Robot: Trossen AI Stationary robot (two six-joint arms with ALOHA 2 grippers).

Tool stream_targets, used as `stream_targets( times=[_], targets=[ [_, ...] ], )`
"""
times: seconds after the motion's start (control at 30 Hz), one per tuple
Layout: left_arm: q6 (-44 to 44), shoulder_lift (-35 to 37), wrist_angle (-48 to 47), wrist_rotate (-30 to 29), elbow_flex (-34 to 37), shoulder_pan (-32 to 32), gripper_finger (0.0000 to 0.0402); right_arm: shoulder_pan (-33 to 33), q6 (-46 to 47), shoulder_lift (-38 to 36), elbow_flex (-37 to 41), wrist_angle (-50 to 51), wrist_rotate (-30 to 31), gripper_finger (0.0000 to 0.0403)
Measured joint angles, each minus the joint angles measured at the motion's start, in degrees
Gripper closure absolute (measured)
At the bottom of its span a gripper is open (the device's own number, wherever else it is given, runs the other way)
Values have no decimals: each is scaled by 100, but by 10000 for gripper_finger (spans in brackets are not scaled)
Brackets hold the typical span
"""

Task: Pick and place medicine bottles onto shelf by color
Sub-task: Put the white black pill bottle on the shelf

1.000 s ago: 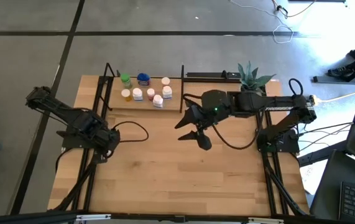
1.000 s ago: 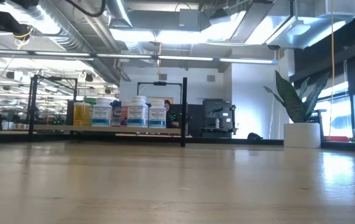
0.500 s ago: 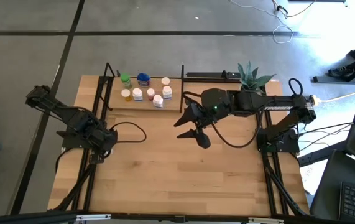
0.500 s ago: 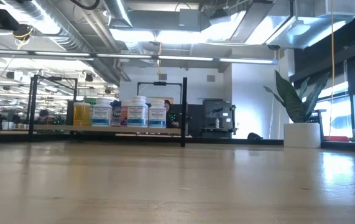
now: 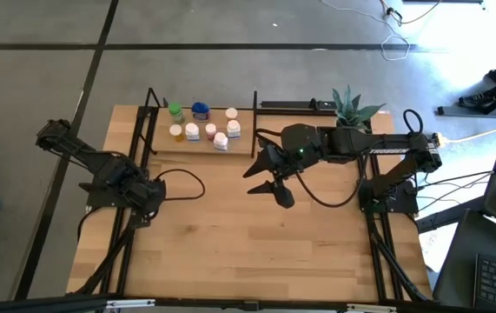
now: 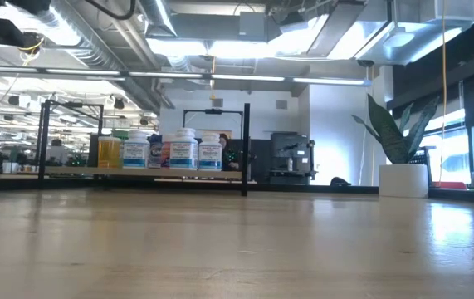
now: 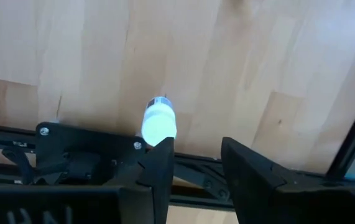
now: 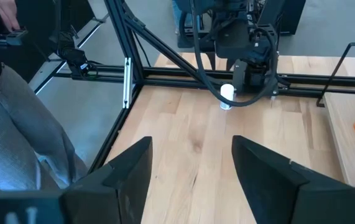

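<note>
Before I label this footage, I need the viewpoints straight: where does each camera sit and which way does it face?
High: overhead, straight down; both arms, shelf.
Low: tabletop height, level toward the medicine bottles; no arm.
Left wrist: down past the open left gripper at a white bottle.
Right wrist: past the open right gripper toward the left arm.
Shared: both wrist views show that white bottle.

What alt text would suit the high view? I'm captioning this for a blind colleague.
Seen from above, small medicine bottles stand clustered on a shelf at the wooden table's far edge. The right gripper hovers open just beside the shelf, empty; the left gripper waits at the table's left edge.
</note>
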State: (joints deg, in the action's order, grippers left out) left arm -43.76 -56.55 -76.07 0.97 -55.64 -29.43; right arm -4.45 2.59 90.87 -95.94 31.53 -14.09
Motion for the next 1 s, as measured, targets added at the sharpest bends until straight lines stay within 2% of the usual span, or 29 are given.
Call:
stream_targets(
  times=[0.2, 0.83, 1.0],
  targets=[
    [-93, 0, 2, -192, 2, 0, 273, 0, -2, 2, 0, 0, 0, 180],
    [-61, 0, -52, -171, 9, 0, 272, 0, -2, 4, 0, 0, -2, 180],
    [220, 0, -103, -168, 9, 0, 240, 0, -2, 4, 0, 0, -2, 180]
  ],
)
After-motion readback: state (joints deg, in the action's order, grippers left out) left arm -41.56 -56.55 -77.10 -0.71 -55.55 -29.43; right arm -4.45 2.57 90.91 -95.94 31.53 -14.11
